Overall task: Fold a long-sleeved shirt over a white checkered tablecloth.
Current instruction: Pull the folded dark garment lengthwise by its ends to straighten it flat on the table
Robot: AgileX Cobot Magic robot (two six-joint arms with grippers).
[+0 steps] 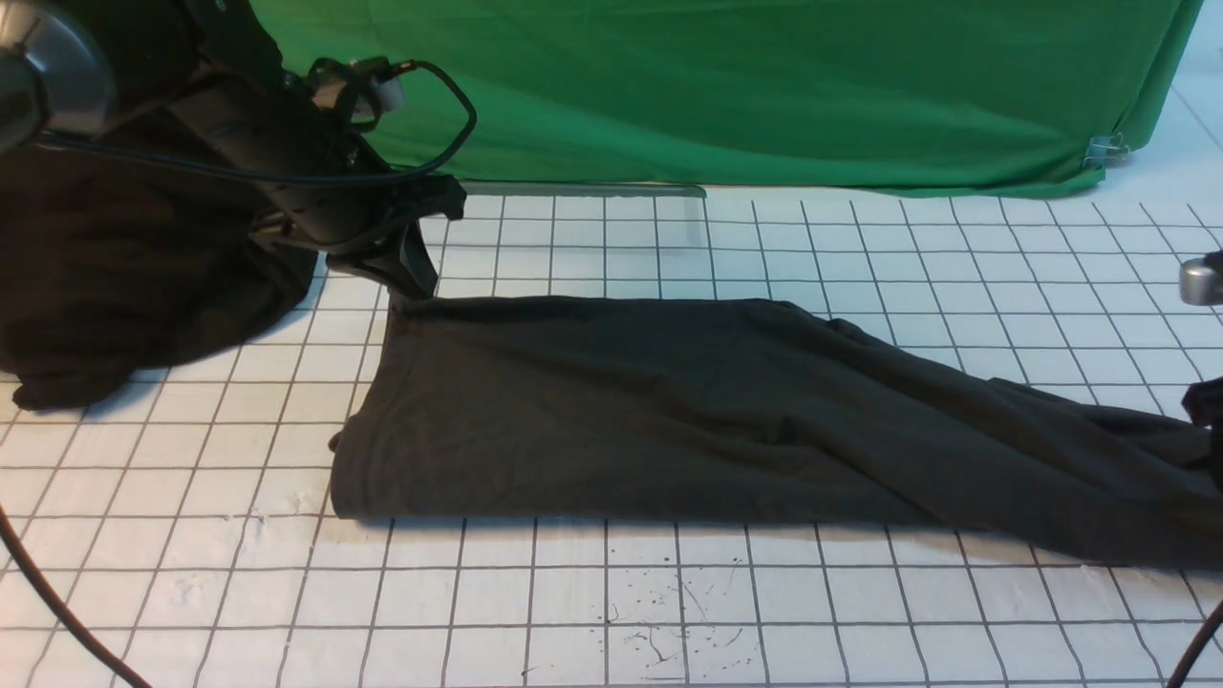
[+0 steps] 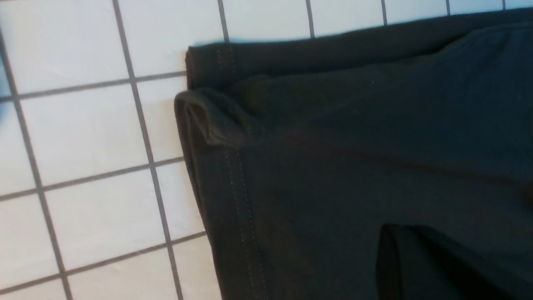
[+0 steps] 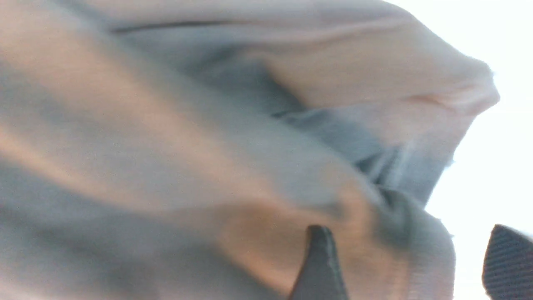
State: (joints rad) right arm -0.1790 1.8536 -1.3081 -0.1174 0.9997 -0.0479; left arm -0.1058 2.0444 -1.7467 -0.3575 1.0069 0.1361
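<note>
Charcoal long-sleeved shirt (image 1: 726, 411) lies as a long band on the white checkered tablecloth (image 1: 573, 592), from left of the middle to the right edge. Your left claw (image 1: 413, 277) hovers above its left end; its grip cannot be told. Your right claw (image 3: 410, 233) is spread wide at the shirt's right end.

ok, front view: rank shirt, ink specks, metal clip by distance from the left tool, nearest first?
1. long-sleeved shirt: its left end lies under the left tool.
2. ink specks: near edge of the tablecloth, centre.
3. metal clip: far right, on the green cloth.
</note>
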